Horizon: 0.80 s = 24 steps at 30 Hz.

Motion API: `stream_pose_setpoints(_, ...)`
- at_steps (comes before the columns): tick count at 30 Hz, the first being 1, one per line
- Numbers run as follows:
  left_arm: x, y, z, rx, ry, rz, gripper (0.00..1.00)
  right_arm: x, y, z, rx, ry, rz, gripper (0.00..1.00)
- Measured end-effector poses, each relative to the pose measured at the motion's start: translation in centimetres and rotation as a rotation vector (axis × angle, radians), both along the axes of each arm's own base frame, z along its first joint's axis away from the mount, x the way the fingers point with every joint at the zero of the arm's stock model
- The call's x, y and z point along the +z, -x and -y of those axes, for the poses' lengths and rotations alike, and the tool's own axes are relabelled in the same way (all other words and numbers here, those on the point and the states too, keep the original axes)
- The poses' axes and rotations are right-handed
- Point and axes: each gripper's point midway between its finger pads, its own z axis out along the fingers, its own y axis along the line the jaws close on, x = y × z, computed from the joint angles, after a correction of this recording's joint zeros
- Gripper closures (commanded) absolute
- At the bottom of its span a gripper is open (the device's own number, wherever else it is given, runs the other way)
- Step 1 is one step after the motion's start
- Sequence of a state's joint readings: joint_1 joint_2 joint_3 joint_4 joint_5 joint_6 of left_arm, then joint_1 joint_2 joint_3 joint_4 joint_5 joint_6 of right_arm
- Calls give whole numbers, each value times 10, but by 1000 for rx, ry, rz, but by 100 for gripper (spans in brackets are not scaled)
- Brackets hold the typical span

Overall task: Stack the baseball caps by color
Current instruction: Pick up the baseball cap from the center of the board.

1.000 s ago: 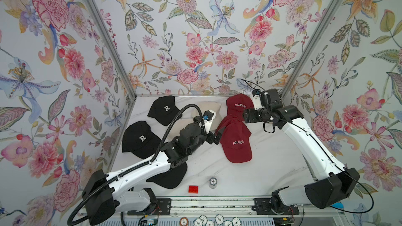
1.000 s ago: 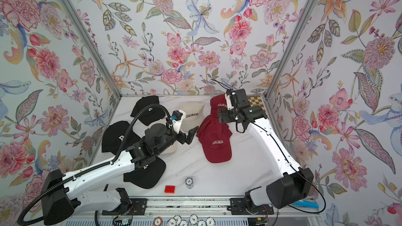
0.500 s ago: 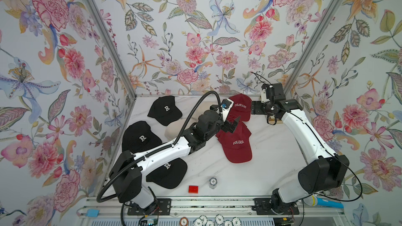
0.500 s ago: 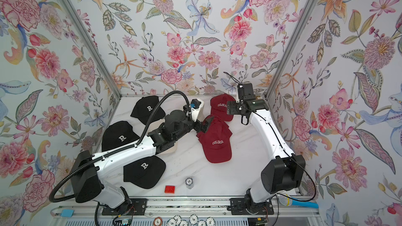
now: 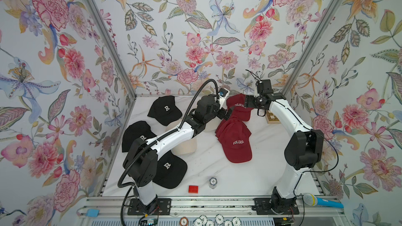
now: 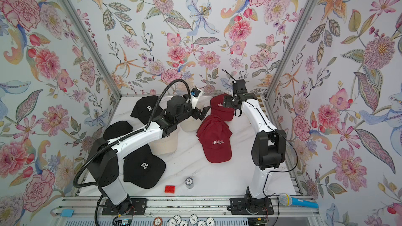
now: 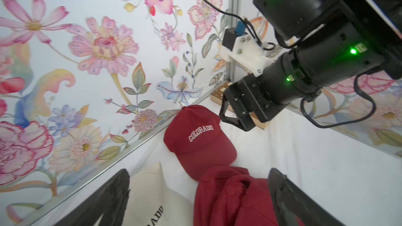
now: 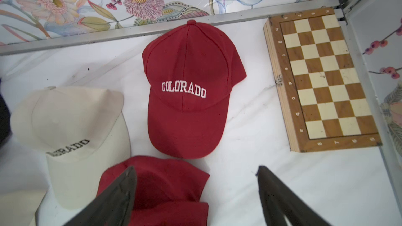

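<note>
Three black caps with a white "R" (image 5: 166,109) (image 5: 137,133) (image 5: 169,168) lie at the left. Two cream caps (image 5: 187,146) (image 8: 69,122) sit mid-table, partly under my left arm. A pile of maroon "COLORADO" caps (image 5: 236,142) (image 6: 217,144) lies at centre right. A single maroon cap (image 5: 238,107) (image 8: 187,88) (image 7: 198,135) rests by the back wall. My left gripper (image 5: 226,113) (image 7: 198,172) is open and empty, just over the pile's back edge. My right gripper (image 5: 247,102) (image 8: 195,168) (image 7: 236,116) is open and empty, above the single maroon cap.
A wooden chessboard (image 5: 272,117) (image 8: 322,77) lies in the back right corner. A red block (image 5: 193,189) and a poker chip stack (image 5: 213,182) sit near the front edge. More chips (image 5: 217,220) and a blue microphone (image 5: 322,202) lie on the front rail.
My left arm has reached right and toward the back, bringing its open gripper to the maroon pile. The right gripper has drawn back slightly toward the rear wall. No cap has moved.
</note>
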State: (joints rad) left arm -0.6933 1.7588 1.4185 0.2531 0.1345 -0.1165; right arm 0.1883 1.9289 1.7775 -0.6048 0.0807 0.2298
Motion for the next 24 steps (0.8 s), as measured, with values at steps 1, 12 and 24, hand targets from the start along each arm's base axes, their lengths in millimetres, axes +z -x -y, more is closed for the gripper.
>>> stream_pose_setpoints(1,-2,-8,-10,13,5,-3,0,-2,-9,-3,-7,5,12,11)
stream_pose_setpoints(12,-35,-27,-51,55,-23,-62,0,-65,-90,-16,-73,57,41,11)
stream_pose_setpoints(24,-30,-32,-61,75,-18,-60,0,-92,-117,-15,-116,83,60,15)
